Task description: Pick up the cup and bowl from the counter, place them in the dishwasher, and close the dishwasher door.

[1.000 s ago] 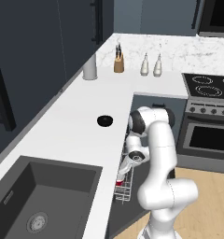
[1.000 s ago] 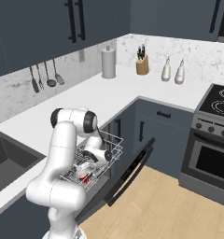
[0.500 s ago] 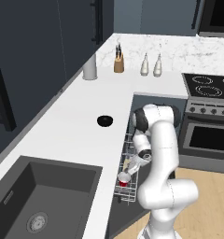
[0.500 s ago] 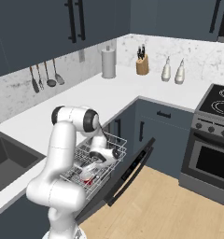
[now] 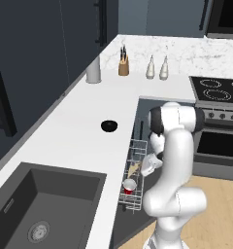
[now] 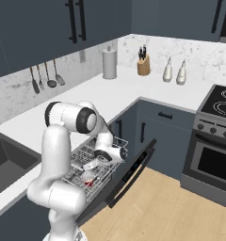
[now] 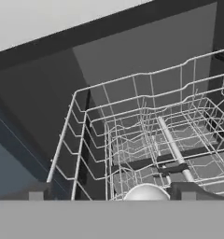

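Left base view: cup (image 5: 129, 186) sits in rack (image 5: 136, 160) at lower centre; gripper (image 5: 148, 168) spread unclear; bowl (image 5: 108, 126), mid-frame on counter (image 5: 65, 131), needs fetching next

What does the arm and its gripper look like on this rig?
The arm is glossy white with rounded, tube-like links and dark grey bands at the joints, and shows no cables or markings. The gripper has a white body. Its two fingertips are small, dark and blocky in the hand view.

Cup (image 5: 129, 186): small, red, sitting upright in the dishwasher's pulled-out white wire rack (image 5: 136, 168). Bowl (image 5: 108, 126): small, black, resting on the white counter (image 5: 65, 133) near the edge. Dishwasher door (image 6: 131, 173): dark, hanging open.
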Controlling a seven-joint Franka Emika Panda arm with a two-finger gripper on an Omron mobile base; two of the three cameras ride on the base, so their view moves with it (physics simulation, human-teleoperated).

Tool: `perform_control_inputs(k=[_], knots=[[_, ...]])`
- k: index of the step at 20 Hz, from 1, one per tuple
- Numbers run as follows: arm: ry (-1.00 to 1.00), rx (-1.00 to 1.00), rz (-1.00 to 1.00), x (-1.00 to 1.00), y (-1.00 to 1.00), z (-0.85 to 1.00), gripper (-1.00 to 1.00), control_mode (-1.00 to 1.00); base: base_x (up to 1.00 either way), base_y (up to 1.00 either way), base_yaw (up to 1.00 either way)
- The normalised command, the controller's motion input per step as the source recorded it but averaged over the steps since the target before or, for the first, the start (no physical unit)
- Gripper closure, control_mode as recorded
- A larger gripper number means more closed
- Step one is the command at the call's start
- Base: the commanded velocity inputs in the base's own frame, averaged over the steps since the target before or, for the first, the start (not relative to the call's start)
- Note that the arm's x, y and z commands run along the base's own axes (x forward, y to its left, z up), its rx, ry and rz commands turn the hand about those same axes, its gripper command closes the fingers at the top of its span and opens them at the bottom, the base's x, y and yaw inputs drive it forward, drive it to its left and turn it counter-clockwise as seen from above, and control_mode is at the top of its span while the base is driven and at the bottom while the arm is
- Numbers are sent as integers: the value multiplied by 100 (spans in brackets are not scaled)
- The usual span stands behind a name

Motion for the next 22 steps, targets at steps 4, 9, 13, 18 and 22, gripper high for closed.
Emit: perform_control_inputs(k=[4,9,13,18,22], knots=[[10,2,0,0,0,100,-100,-100,0,0,0],[17,3,-3,0,-22,100,-100,-100,0,0,0],[24,1,-16,0,-27,100,-100,-100,0,0,0],[36,0,-30,-1,-15,89,-100,-100,0,0,0],[43,-1,-37,-6,0,58,-100,-100,0,0,0]])
